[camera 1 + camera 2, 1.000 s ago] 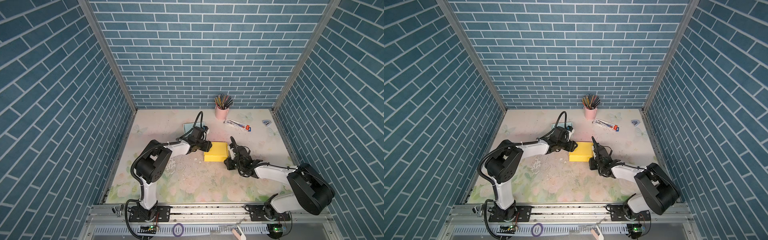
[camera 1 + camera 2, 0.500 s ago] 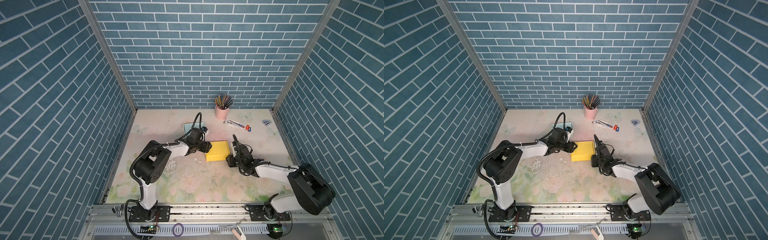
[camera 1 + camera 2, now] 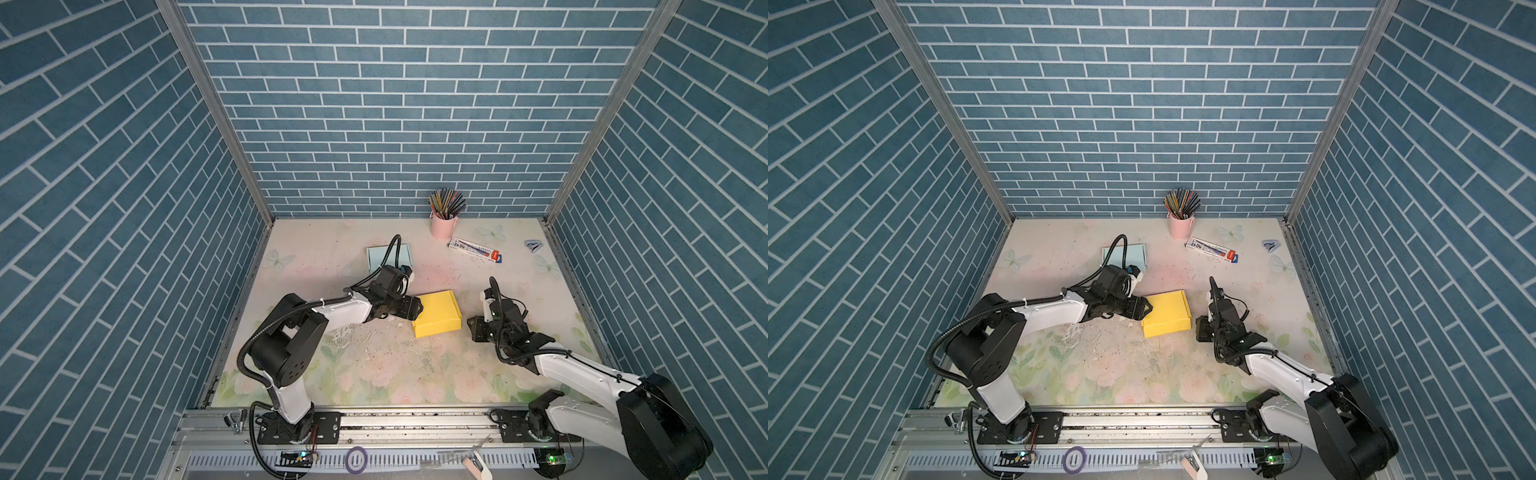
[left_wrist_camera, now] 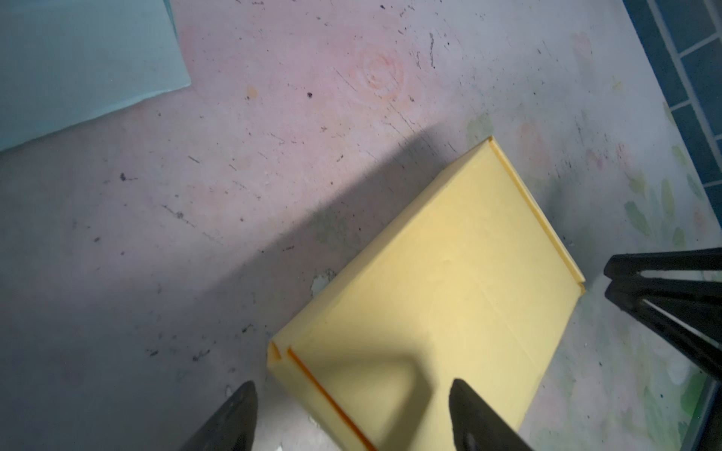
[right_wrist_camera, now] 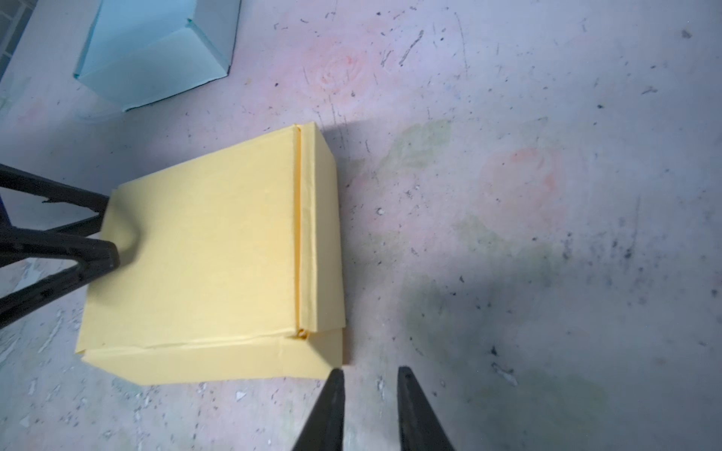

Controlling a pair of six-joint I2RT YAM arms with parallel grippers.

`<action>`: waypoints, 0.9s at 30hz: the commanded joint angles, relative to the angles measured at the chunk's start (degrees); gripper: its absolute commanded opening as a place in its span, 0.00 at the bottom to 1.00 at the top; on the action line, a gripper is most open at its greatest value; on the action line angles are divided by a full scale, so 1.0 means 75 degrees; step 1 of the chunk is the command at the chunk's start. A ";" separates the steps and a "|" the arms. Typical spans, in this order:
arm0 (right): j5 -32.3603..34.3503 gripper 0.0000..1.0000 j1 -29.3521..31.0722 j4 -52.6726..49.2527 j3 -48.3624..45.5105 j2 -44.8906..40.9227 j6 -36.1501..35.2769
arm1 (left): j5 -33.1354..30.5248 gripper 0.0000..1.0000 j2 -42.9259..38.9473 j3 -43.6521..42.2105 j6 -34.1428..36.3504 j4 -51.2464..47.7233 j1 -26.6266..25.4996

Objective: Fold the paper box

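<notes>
Box (image 3: 438,313), yellow and closed up, lies flat on the desk (image 3: 374,374) between the two tools. Over the last second the right tool (image 5: 369,390) has backed off the box's side. It now sits just beside one corner, seemingly clear of it, its fingers narrowly parted with only desk between them. The left tool (image 4: 351,406) has spread wider at the box's opposite edge, one finger over the lid and one just off the corner, pinching nothing. With neither tool gripping the box and the lid down, the folding looks about finished, though a seam along one edge gapes slightly. Counted: one yellow box and two tools. Beyond the box are one pale blue box (image 3: 388,257), one pink cup of pencils (image 3: 444,224), one long carton (image 3: 476,250) and one small blue-white scrap (image 3: 533,246).
</notes>
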 commanded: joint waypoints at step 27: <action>-0.1083 0.00 0.0243 0.1543 0.0006 0.1770 0.0167 | 0.2624 0.74 0.2968 0.3504 0.1602 -0.1026 -0.0179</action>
